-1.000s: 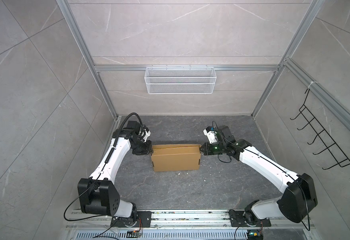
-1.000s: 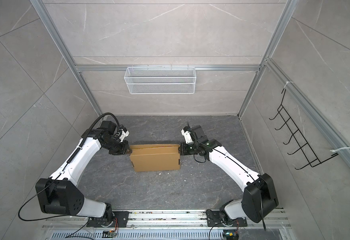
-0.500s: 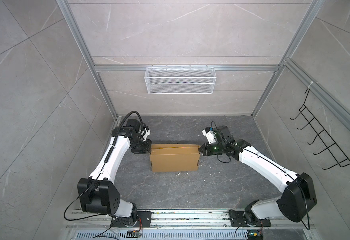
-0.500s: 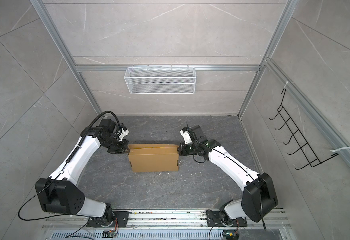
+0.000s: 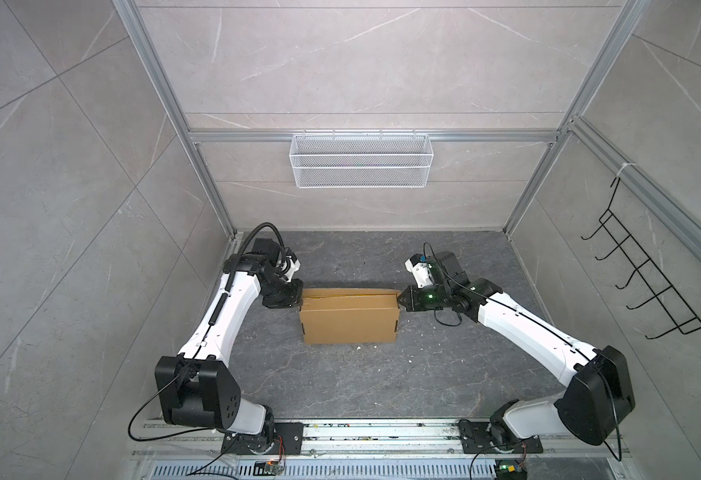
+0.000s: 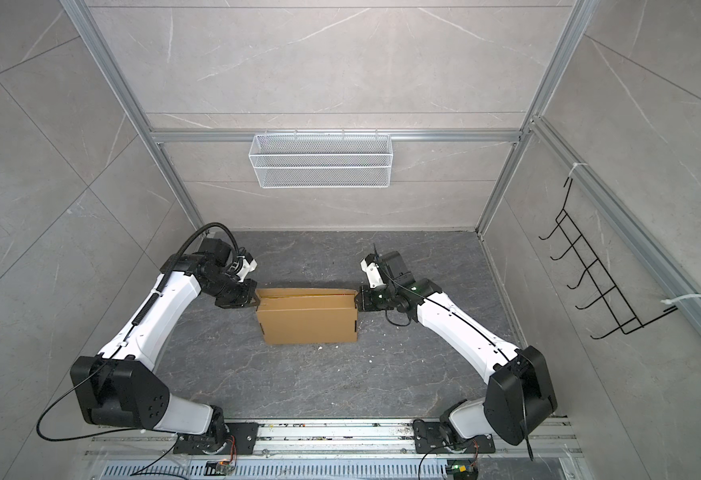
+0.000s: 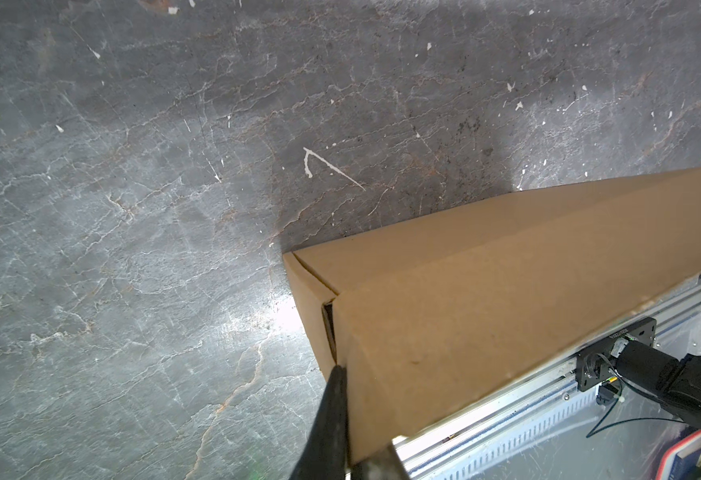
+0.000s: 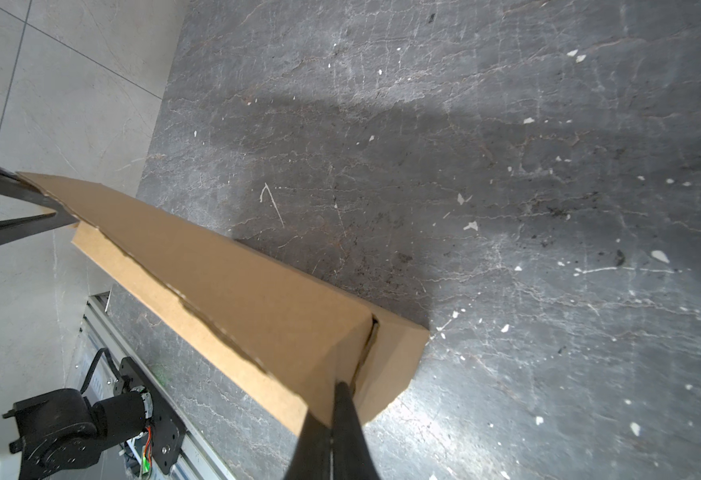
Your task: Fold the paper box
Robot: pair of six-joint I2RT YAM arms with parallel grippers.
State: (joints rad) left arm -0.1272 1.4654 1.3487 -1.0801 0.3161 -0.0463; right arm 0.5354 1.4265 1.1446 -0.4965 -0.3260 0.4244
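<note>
Left jaws have closed on the paper box, right jaws clamping opposite end.

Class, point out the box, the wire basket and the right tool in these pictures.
box (image 5: 348, 326): a top view, middle of its broad face.
basket (image 5: 361, 176): a top view, front mesh wall.
right tool (image 8: 338, 390): right wrist view, between its shut fingertips.

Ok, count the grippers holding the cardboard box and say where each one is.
2. The left gripper pinches the paper box at its far left corner, the right gripper at its far right corner. Neither is hidden.
</note>
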